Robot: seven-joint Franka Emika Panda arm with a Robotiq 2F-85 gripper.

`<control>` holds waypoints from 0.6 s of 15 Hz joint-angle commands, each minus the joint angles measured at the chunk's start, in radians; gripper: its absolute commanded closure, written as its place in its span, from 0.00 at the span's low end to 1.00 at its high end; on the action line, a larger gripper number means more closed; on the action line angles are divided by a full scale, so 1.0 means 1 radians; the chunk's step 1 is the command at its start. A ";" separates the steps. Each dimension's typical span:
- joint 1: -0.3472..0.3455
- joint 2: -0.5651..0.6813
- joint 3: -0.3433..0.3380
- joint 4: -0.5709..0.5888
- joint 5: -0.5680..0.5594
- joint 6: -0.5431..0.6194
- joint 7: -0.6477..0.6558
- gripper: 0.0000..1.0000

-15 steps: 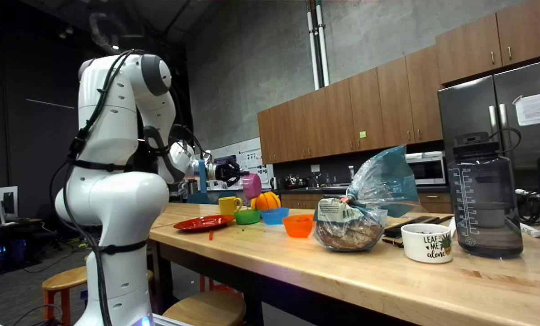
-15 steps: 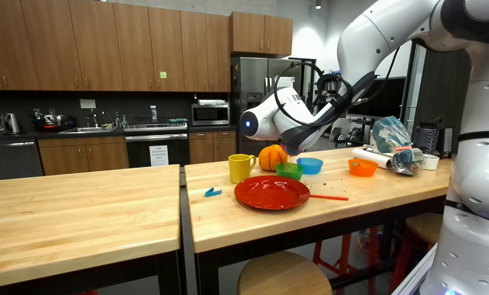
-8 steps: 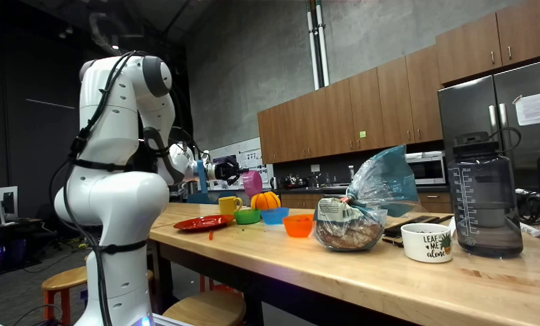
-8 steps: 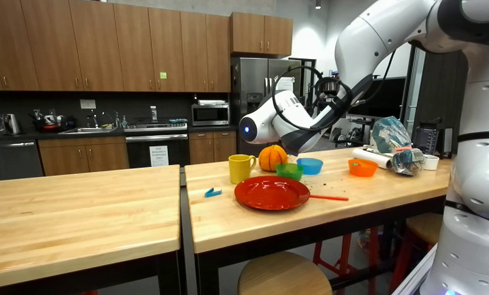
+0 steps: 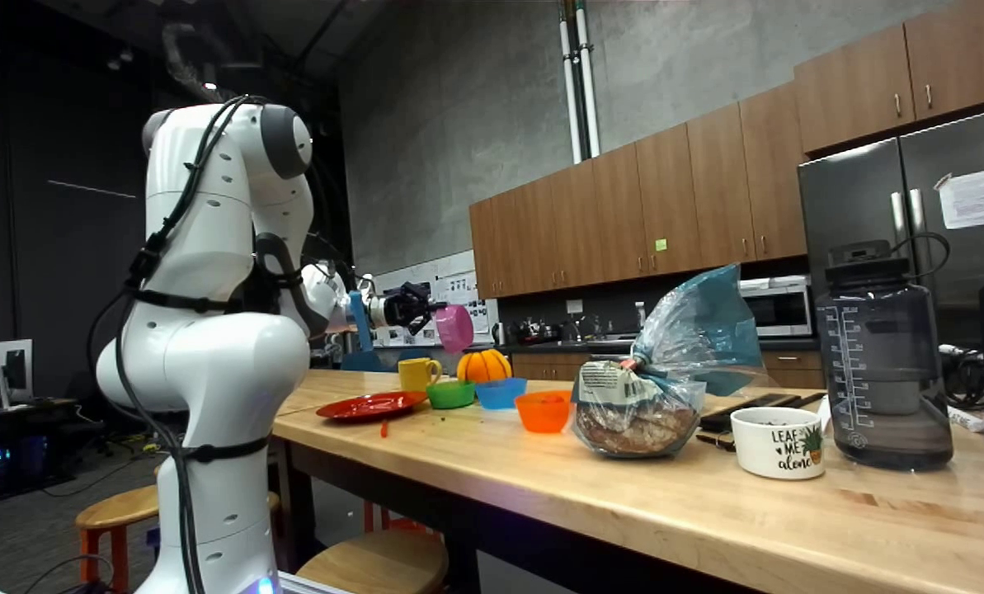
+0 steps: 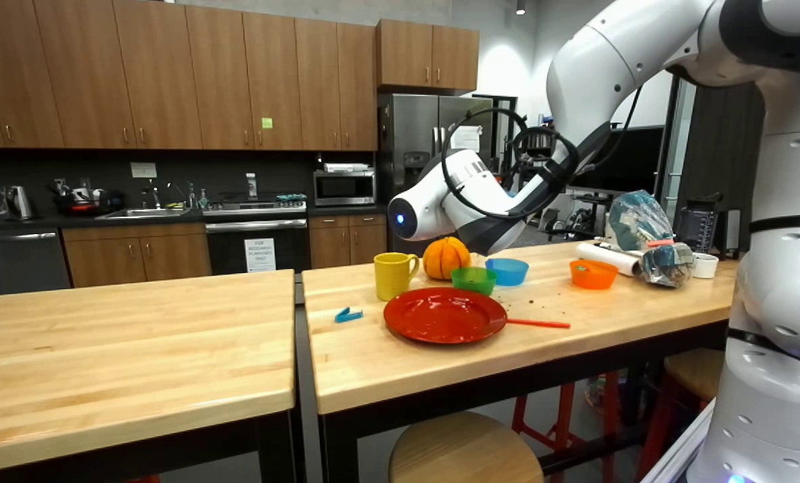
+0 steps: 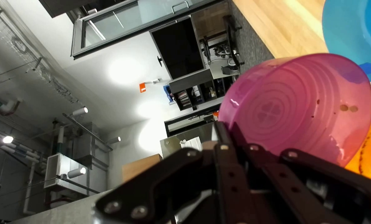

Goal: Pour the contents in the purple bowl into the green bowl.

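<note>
The purple bowl (image 5: 454, 328) had risen slightly in an exterior view, tilted above the table (image 5: 590, 495); the arm (image 6: 587, 87) hid it in an exterior view; in the wrist view the gripper (image 7: 229, 130) clenched its rim, likely best for light plastic

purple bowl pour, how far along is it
Pouring looks nearly done: the purple bowl is tipped sideways, only a few specks inside. In hand: the gripper, shut on it, holds it aloft. Remaining, probably: setting it down. What the green bowl holds is unclear.
</note>
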 commanded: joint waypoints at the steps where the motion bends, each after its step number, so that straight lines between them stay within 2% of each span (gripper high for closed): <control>1: 0.019 0.003 0.006 -0.007 -0.015 -0.057 0.023 0.99; 9: 0.048 0.004 0.029 -0.028 -0.007 -0.130 0.056 0.99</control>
